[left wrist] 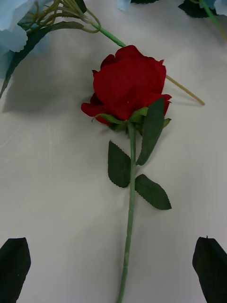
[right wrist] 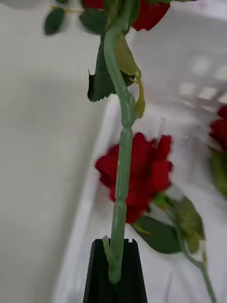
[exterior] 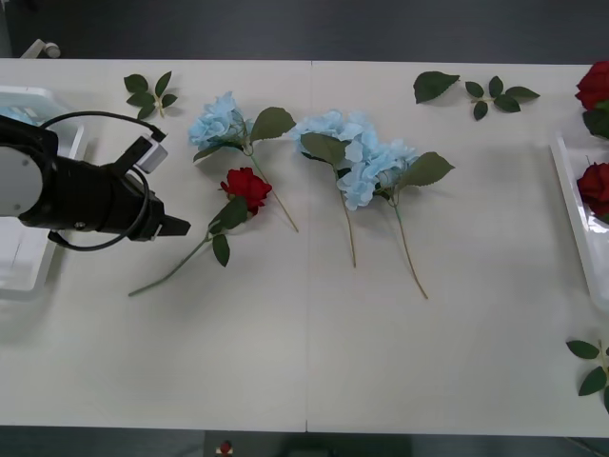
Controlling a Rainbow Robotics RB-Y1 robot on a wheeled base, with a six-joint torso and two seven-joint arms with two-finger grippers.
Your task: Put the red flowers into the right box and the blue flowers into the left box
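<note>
Black fingers (right wrist: 115, 272) of right gripper (right wrist: 115, 279) clamp a rose stem (right wrist: 124, 156); right box (right wrist: 90, 208) below, seemingly. Left gripper (left wrist: 113, 265) open, red rose (left wrist: 128, 85) lying ahead on table (exterior: 304, 362).

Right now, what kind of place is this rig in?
Likely a lab or test bench, not a florist's: a plain white table made of joined panels, artificial roses and blue flowers spread out for sorting, white trays at the table's ends, and the left hand open above a rose.
</note>
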